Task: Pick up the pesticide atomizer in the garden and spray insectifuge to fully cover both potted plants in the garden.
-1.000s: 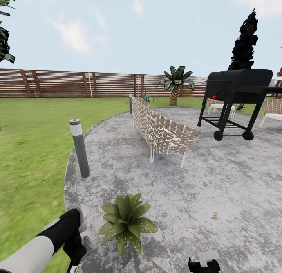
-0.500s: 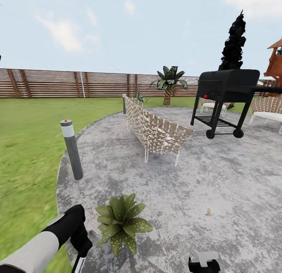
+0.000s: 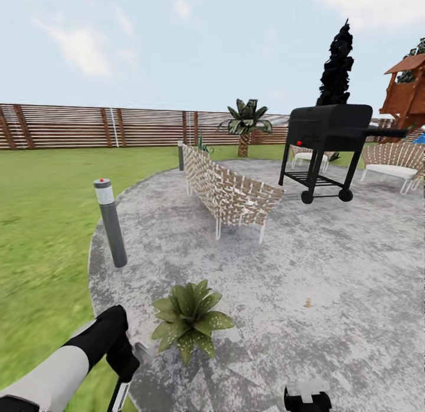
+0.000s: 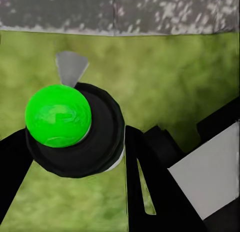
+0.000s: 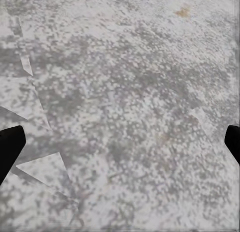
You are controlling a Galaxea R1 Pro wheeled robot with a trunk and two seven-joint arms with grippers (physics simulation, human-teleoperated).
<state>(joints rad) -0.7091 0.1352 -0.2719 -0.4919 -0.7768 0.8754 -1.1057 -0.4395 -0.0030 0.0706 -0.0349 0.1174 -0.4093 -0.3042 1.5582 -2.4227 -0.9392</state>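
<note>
The left hand (image 4: 75, 137) is closed on the pesticide atomizer (image 4: 102, 142): the left wrist view sees it end-on, a round black body capped by a bright green dome, pinched between the two black fingers (image 4: 142, 187) over grass. In the head view this hand (image 3: 121, 373) hangs at the rim of the paving, and the one potted plant (image 3: 189, 320) in sight sits near it at about 2 o'clock, a speckled green rosette whose pot is hidden under its leaves. The right hand (image 3: 307, 397) lies at the plant's 5 o'clock; the right wrist view shows it (image 5: 120, 147) spread wide, fingertips at opposite edges above bare mottled stone.

The plant stands on the round grey paved patch (image 3: 307, 264), with lawn (image 3: 41, 223) at 9 o'clock. A grey bollard light (image 3: 110, 223) stands at the plant's 11 o'clock, a woven bench (image 3: 227, 190) at 12, a black grill (image 3: 327, 146) at 1. A brown slatted fence (image 3: 71, 126) closes the far side.
</note>
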